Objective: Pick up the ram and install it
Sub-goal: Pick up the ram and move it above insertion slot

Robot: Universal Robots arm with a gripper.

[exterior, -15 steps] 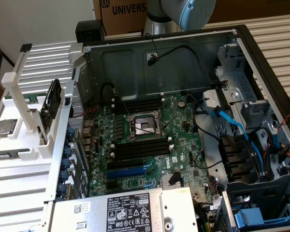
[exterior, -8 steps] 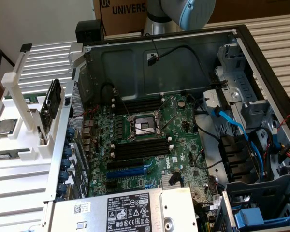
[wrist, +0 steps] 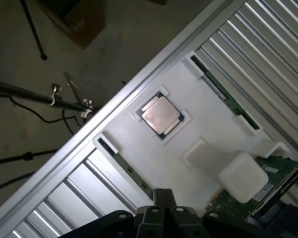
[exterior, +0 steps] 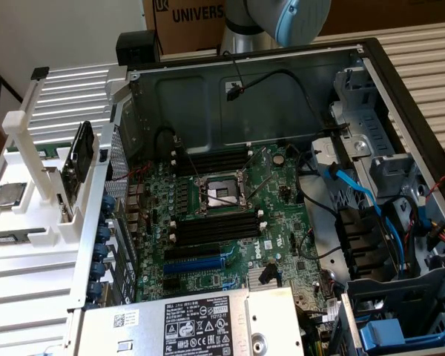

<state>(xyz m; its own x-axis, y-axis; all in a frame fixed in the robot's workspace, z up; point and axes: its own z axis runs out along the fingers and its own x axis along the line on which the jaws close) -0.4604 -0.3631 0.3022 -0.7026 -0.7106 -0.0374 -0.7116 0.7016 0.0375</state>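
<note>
pincer (wrist: 163, 199) closed; ram (wrist: 227, 96) in white holder (wrist: 134, 145)

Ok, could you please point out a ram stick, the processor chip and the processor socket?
ram stick (wrist: 228, 96): wrist view, middle of its green edge.
processor chip (wrist: 161, 115): wrist view, centre of its metal lid.
processor socket (exterior: 216, 194): exterior view, centre, inside its metal frame.

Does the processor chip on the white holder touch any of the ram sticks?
Apart. The wrist view shows the processor chip in its own recess, with bare white holder between it and each ram stick.
</note>
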